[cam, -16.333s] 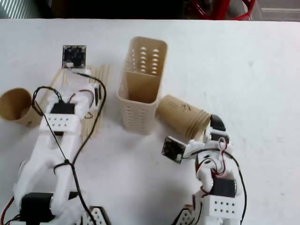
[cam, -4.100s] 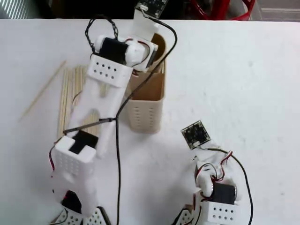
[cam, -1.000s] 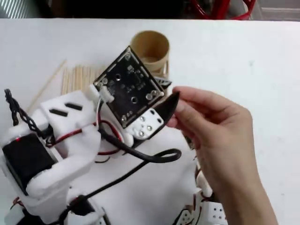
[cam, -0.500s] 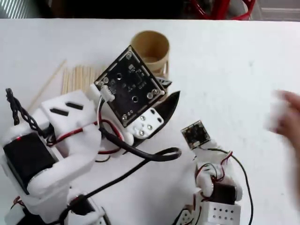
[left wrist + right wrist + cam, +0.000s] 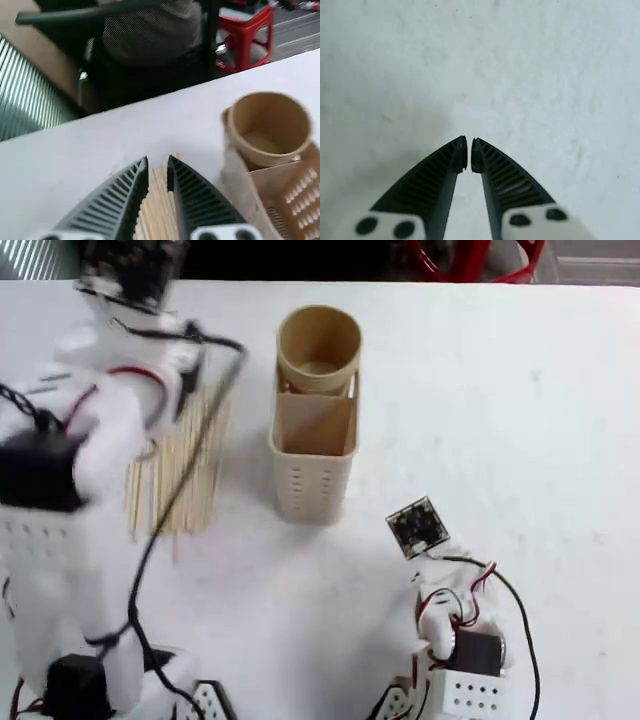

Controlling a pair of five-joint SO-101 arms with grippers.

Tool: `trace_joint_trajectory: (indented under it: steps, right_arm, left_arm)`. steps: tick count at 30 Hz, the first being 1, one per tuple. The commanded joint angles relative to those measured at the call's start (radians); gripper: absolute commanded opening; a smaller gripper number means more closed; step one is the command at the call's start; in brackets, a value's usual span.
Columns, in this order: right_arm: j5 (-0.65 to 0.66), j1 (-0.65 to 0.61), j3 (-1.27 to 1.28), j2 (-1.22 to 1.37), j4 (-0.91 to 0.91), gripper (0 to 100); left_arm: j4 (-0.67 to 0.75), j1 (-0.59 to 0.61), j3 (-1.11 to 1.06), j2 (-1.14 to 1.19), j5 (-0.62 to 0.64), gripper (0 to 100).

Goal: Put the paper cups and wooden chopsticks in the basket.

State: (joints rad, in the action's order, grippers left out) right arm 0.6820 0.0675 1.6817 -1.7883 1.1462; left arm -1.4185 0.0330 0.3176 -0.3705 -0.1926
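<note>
Risking scattered thin wooden chopsticks (image 5: 205,490) at beige slotted basket's (image 5: 310,490) nine o'clock — left gripper (image 5: 157,165) barely parted, could shove them; right gripper (image 5: 469,150) pressed together.

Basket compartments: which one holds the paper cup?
The far compartment of the beige perforated plastic basket: the brown paper cup sits mouth-up in it; the near compartment shows none.

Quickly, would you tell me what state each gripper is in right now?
Left black gripper: slightly open, holding nothing.
Right black gripper: shut, holding nothing.
</note>
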Motion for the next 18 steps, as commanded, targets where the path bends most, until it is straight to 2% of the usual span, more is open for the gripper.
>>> trace_joint_trajectory:
  steps: [1,5,8,13,18]
  right_arm:
    - [0.005,-0.002,0.009,-0.01,0.008,2.9]
    - [0.005,-0.002,0.009,-0.01,0.008,2.9]
    - [0.005,-0.002,0.009,-0.01,0.008,2.9]
    - [0.005,-0.002,0.009,-0.01,0.008,2.9]
    - [0.005,-0.004,0.009,-0.01,0.008,2.9]
  left_arm:
    - [0.072,0.133,-0.109,-0.021,-0.003,9]
    - [0.077,0.206,-0.193,-0.019,-0.002,9]
    - [0.074,0.22,-0.247,-0.018,-0.006,9]
    - [0.084,0.217,-0.453,-0.016,-0.008,9]
    - [0.235,0.203,-0.669,-0.016,0.0,9]
